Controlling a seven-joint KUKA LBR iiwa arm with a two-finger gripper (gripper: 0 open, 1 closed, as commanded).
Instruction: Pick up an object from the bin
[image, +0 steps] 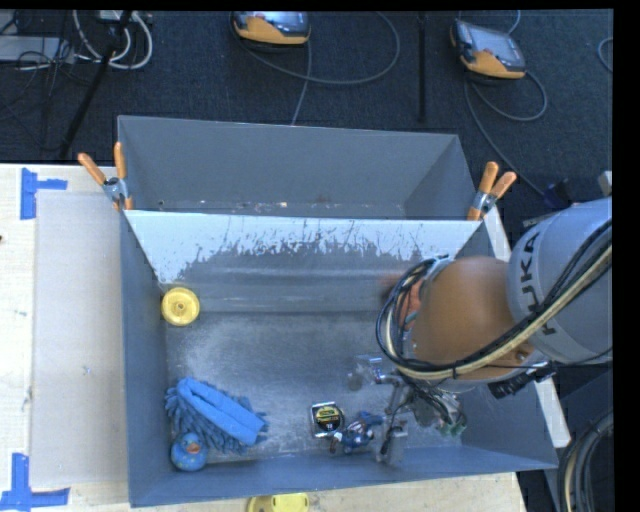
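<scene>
Two items by my gripper (392, 440), lower right: black-yellow tape measure (325, 418), small blue piece (356, 435). Approach step; grip state unclear; next, centre over one.

We count one yellow disc (181, 306), one blue cloth (218, 414), one blue toy (188, 455), one tape measure (325, 418), one small blue piece (357, 434).

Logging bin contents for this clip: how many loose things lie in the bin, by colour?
Yellow: 1, round disc
Blue: 3, fluffy duster, small round toy, small piece by the tool
Black-and-yellow: 1, little box
Total: 5
</scene>
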